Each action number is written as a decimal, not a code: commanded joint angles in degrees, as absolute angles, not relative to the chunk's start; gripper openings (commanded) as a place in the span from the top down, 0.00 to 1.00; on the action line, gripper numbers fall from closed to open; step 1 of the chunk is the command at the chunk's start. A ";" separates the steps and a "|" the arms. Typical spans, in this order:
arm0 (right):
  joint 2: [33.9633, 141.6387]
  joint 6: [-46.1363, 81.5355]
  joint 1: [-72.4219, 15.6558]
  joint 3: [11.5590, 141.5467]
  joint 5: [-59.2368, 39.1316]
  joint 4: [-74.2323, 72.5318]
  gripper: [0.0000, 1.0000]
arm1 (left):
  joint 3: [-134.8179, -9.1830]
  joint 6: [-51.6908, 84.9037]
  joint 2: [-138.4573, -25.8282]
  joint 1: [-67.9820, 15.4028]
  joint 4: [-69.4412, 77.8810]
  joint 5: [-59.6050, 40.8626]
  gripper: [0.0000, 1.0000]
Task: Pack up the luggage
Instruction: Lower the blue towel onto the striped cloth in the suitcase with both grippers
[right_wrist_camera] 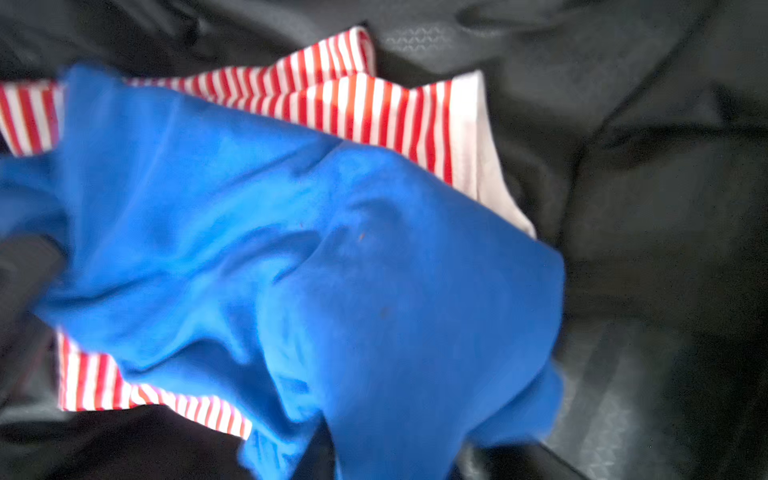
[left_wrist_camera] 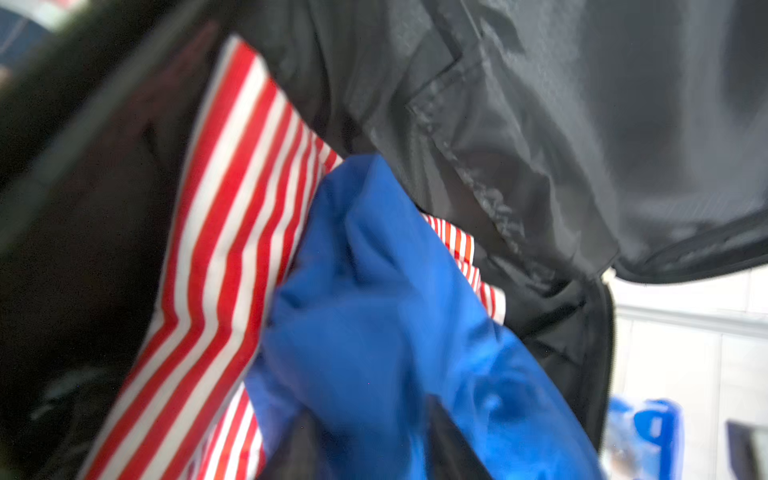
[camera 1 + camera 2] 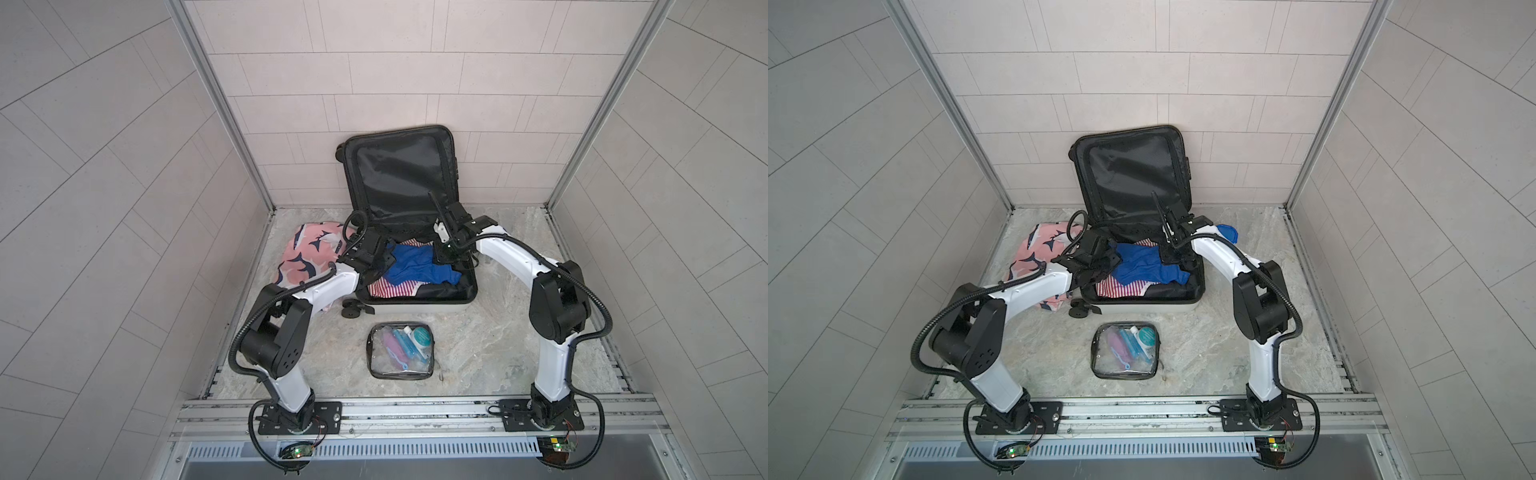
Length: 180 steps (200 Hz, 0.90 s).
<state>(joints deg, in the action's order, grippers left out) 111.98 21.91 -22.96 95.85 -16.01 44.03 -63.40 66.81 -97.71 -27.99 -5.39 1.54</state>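
Here, in both top views, the small white hard-shell luggage (image 3: 415, 308) (image 3: 1142, 307) lies open on the grey marbled table (image 3: 498, 332) towards the back wall. Its black-lined lid stands upright against the tiles. A crumpled blue cloth garment (image 3: 415, 268) (image 3: 1142, 266) rests in the lower half on a red-and-white striped garment (image 3: 390, 287) (image 3: 1121, 289). The left gripper (image 3: 380, 261) (image 3: 1105, 262) reaches in at the left end of the blue garment and the right gripper (image 3: 446, 255) (image 3: 1173, 257) at its right end. How their jaws stand cannot be told from up here. A pink garment with dark fish shapes (image 3: 307, 253) (image 3: 1034, 253) lies on the table left of the case. A clear black-edged toiletry pouch (image 3: 401, 351) (image 3: 1126, 349) lies in front of it, apart.

The left wrist view is blurred. There the left gripper (image 2: 374, 440) has its dark fingers (image 2: 449, 436) parted, blue cloth bunched between them, stripes and the luggage lining (image 2: 540, 124) beyond.

In the right wrist view, also blurred, the right gripper (image 1: 415, 457) has its fingers (image 1: 318, 457) spread, the blue garment draped across them.
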 commanded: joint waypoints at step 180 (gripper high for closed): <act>106.79 28.29 -26.80 92.19 -7.14 39.42 0.50 | -78.02 50.91 -103.05 -26.82 -14.46 -8.43 0.38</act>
